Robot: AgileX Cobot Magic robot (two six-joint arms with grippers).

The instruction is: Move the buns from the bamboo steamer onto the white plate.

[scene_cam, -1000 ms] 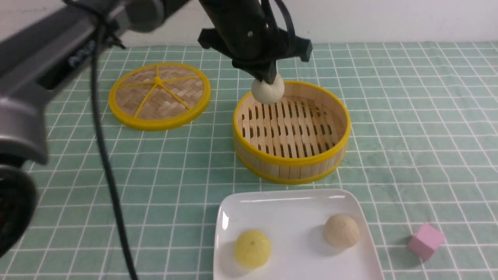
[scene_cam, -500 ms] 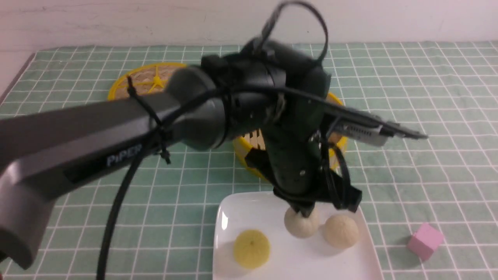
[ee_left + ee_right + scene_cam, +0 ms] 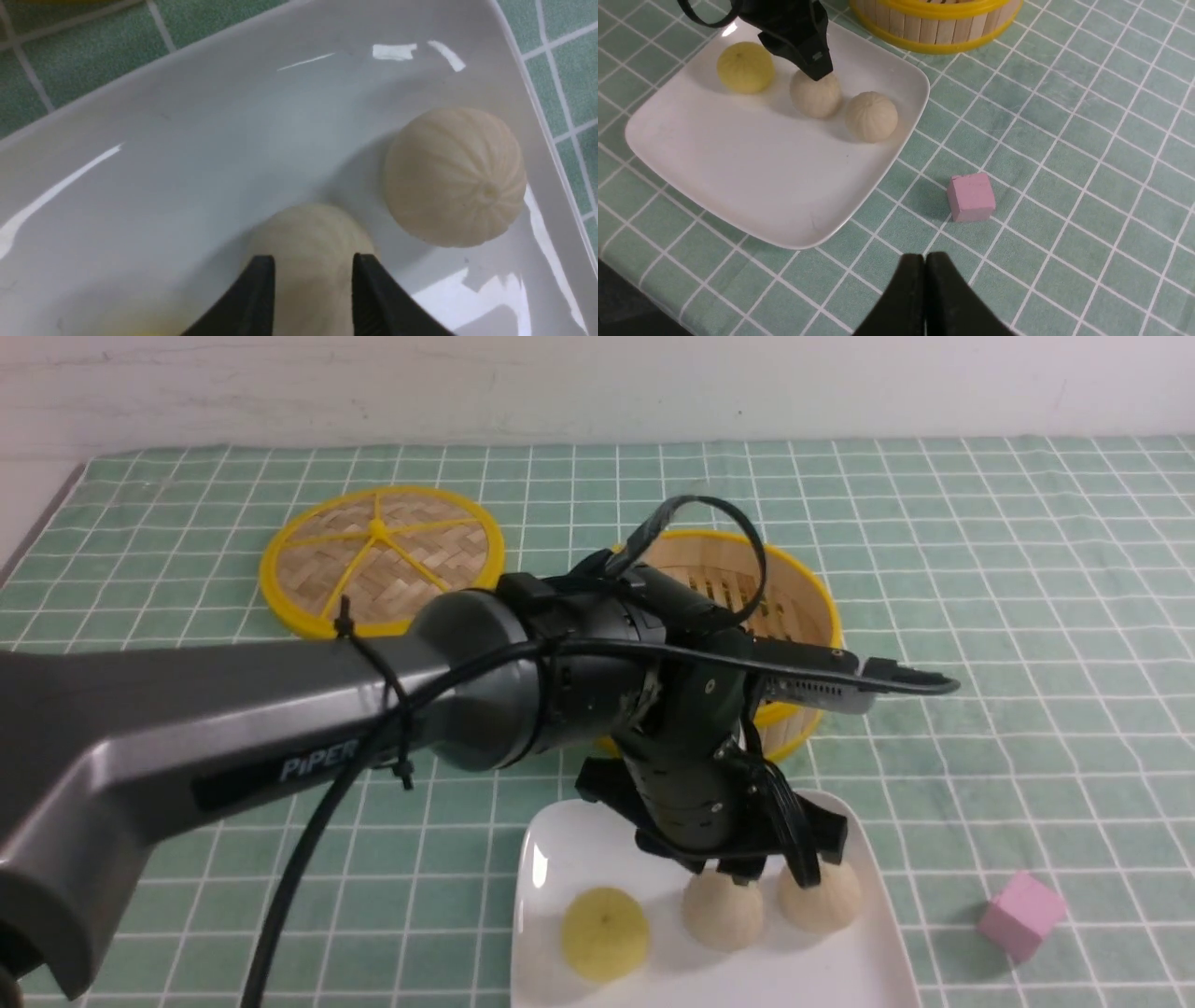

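Two cream buns rest on the white plate (image 3: 560,840): one bun (image 3: 721,917) in the middle and a second bun (image 3: 822,899) to its right. My left gripper (image 3: 738,879) reaches down over the plate and is opening to let go of the middle bun (image 3: 308,242), its black fingertips (image 3: 261,280) at both sides; the bun touches the plate. The bamboo steamer (image 3: 803,607) stands behind the plate, mostly hidden by my left arm; its visible slats are bare. My right gripper (image 3: 924,266) hangs shut and holds nothing, over the cloth near the plate's corner.
A bright yellow bun (image 3: 605,933) lies on the plate's left part. The woven steamer lid (image 3: 383,560) lies flat at the back left. A pink cube (image 3: 1019,913) sits on the green checked cloth right of the plate.
My left arm carried the cream bun out of the steamer and down onto the plate, beside the other cream bun. The steamer now shows no bun.
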